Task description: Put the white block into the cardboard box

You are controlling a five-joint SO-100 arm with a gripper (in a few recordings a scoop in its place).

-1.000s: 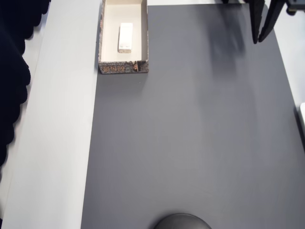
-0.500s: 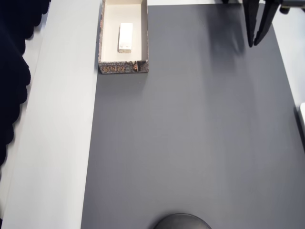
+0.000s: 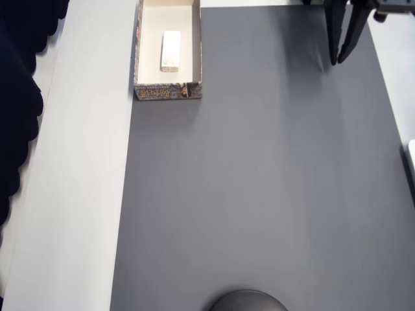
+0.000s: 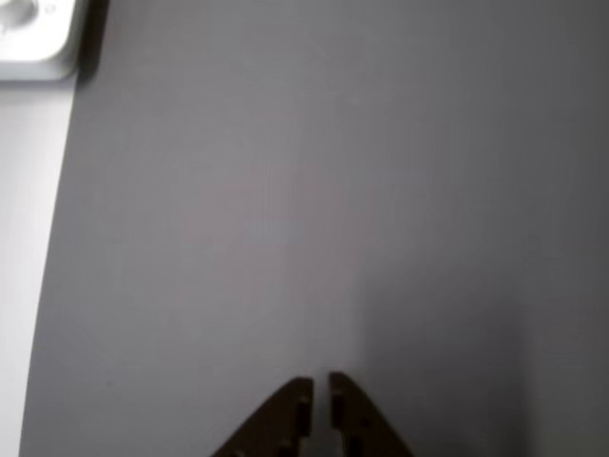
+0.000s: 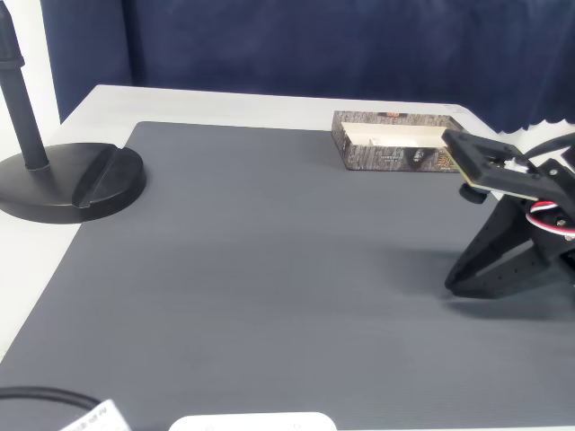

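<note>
White block [image 3: 170,51] is lying inside the cardboard box [image 3: 137,58].
Gripper [image 3: 341,59] is hovering well apart, jaws nearly together, gripping nothing; best parking clear.

In the overhead view, your box [image 3: 168,91] is cut off by the top edge. In the fixed view its near wall partly hides the block inside, and the arm covers its right end. The tool [image 4: 321,383] is cut by the wrist view's bottom edge.

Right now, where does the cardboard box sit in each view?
Overhead view: cardboard box at the top left, straddling the grey mat's left edge, white block inside.
Fixed view: box at the mat's far right edge, behind the arm.
Wrist view: bare mat, no box.
Shared landmark: the grey mat.
</note>
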